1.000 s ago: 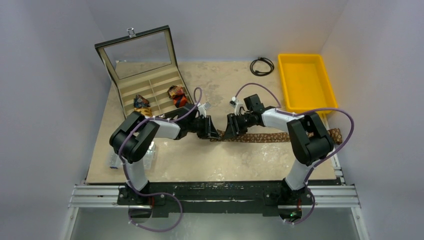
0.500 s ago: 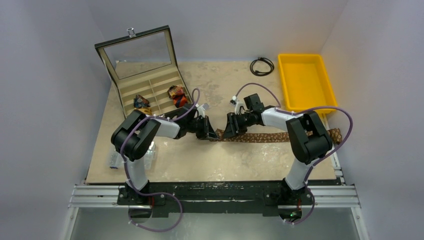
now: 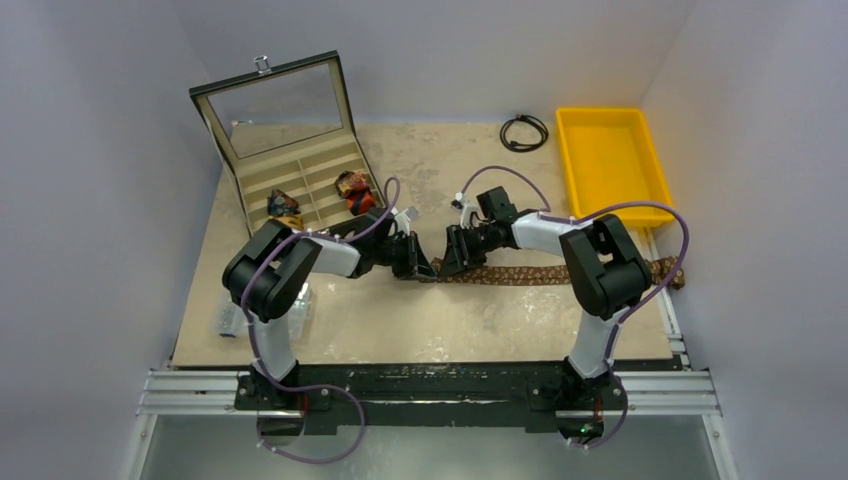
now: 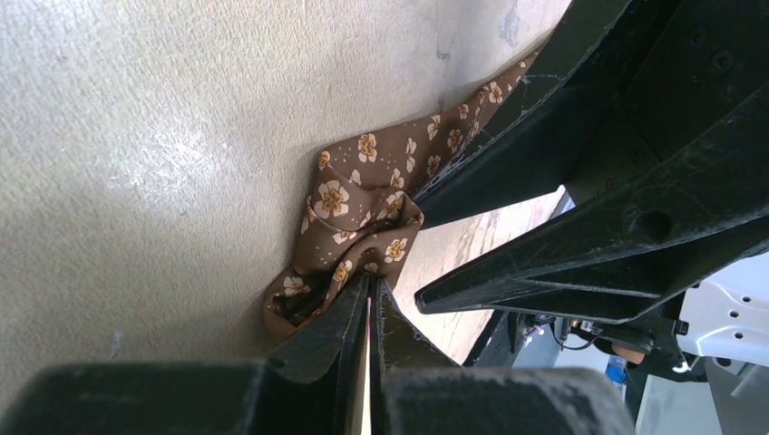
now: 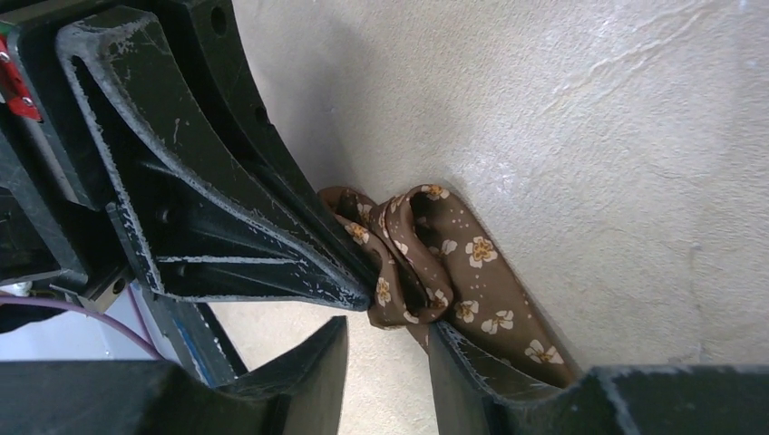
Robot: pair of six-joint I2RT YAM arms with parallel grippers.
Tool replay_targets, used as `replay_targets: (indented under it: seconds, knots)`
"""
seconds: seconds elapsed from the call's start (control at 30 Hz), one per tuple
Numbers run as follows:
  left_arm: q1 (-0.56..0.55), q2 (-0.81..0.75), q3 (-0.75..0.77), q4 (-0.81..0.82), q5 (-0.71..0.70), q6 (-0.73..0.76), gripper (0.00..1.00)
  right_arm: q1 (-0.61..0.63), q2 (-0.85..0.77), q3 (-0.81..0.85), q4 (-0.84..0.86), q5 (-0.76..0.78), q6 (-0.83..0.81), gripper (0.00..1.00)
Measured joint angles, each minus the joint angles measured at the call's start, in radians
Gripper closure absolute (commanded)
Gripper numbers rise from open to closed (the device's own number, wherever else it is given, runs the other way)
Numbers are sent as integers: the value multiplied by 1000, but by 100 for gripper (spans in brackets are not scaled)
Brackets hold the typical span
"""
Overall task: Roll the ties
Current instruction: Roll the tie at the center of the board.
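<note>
A brown tie with small flowers [image 3: 540, 273] lies stretched across the mat, its right end at the table's right edge. Its left end is folded into a loose small coil [image 4: 349, 222], which also shows in the right wrist view [image 5: 449, 258]. My left gripper [image 3: 420, 264] is shut on this coiled end [image 4: 371, 283]. My right gripper [image 3: 447, 262] faces it, jaws open [image 5: 388, 328], with one finger [image 5: 490, 381] lying against the tie just behind the coil. Four rolled ties, two in each column, sit in the box.
An open display box [image 3: 300, 160] with a glass lid stands at the back left. A yellow bin [image 3: 645, 170] is at the back right, a black cable loop [image 3: 524, 131] beside it. A clear packet [image 3: 228, 320] lies near the left arm's base.
My right gripper has moved left along the tie, closer to my left gripper. The left gripper has shifted slightly and keeps its hold on the tie's end.
</note>
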Motion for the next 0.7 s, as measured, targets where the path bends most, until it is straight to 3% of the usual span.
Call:
replay_targets:
  seconds: [0.13, 0.2, 0.3, 0.43, 0.63, 0.7]
  knots:
    - [0, 0, 0, 0, 5, 0, 92, 13, 9, 6, 2, 13, 2, 89]
    - [0, 0, 0, 0, 12, 8, 72, 15, 9, 7, 0, 24, -1, 100]
    - [6, -21, -2, -17, 32, 51, 34, 16, 9, 7, -4, 44, -8, 100]
    - [29, -178, -50, -48, 46, 176, 10, 16, 8, 7, -12, 48, -21, 100]
    - [16, -490, -106, -114, 62, 583, 4, 15, 2, 7, -46, 39, -49, 100]
    - [-19, -550, -124, -128, 62, 784, 4, 15, -6, 7, -61, 32, -61, 100]
